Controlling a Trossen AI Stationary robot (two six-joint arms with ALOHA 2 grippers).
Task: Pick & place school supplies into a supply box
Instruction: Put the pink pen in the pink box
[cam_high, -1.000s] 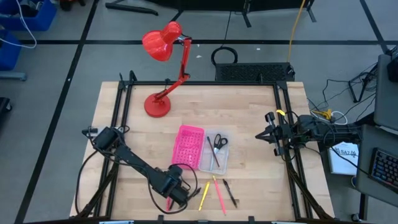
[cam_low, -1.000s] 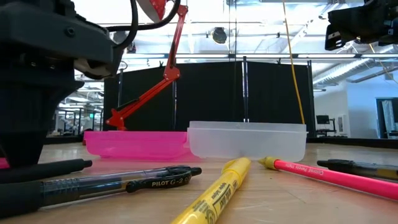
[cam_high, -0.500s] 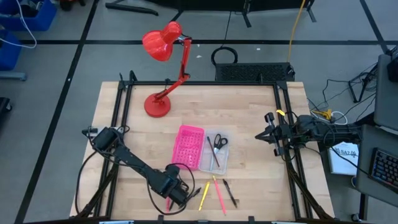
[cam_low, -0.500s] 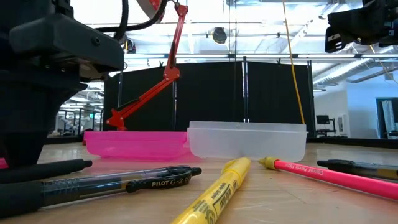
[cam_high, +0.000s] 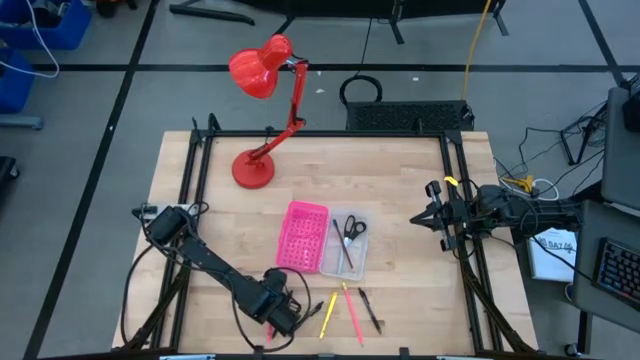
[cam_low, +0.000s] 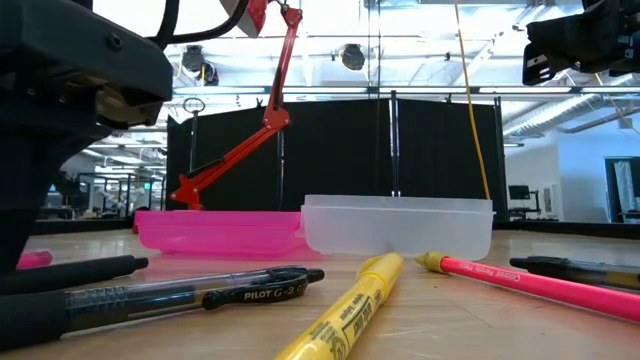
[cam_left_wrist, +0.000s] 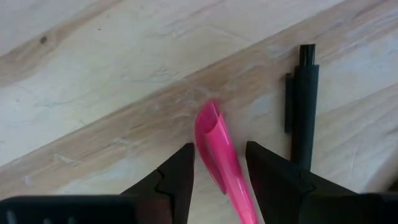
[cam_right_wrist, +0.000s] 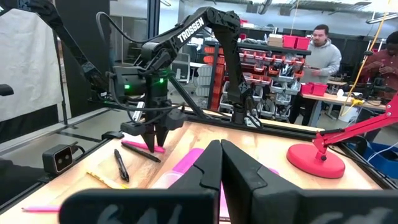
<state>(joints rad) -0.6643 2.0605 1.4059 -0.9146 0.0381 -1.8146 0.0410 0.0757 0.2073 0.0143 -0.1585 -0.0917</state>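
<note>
My left gripper (cam_left_wrist: 219, 171) is open near the table's near edge (cam_high: 278, 312), pointing down. Its fingers (cam_left_wrist: 180, 171) stand on either side of a pink pen (cam_left_wrist: 216, 146) that lies on the wood. A black pen (cam_left_wrist: 303, 102) lies beside it. The supply box has a pink half (cam_high: 305, 237) and a clear tray (cam_high: 350, 245) holding scissors (cam_high: 354, 227) and a pen. A yellow marker (cam_high: 328, 313), a pink pencil (cam_high: 351, 310) and a dark pen (cam_high: 370, 310) lie in front of it. My right gripper (cam_right_wrist: 219, 162) is shut and waits at the right edge (cam_high: 422, 217). My left gripper comes at the pink pen (cam_left_wrist: 211, 134) from above, with one finger on each side, across the pen near one end. The pen lies on the table. Whether either finger touches it, I cannot tell.
A red desk lamp (cam_high: 262, 110) stands on the far left part of the table. Black frame rails (cam_high: 463, 235) run along the table's sides. Bare wood lies between the box and the right arm. People stand in the room beyond (cam_right_wrist: 320, 56).
My left gripper has shifted a little toward the table's near edge, over the pink pen. In the low view its body now hides less of the table, and the pink pen's end shows beside it. The pens and box have stayed put.
</note>
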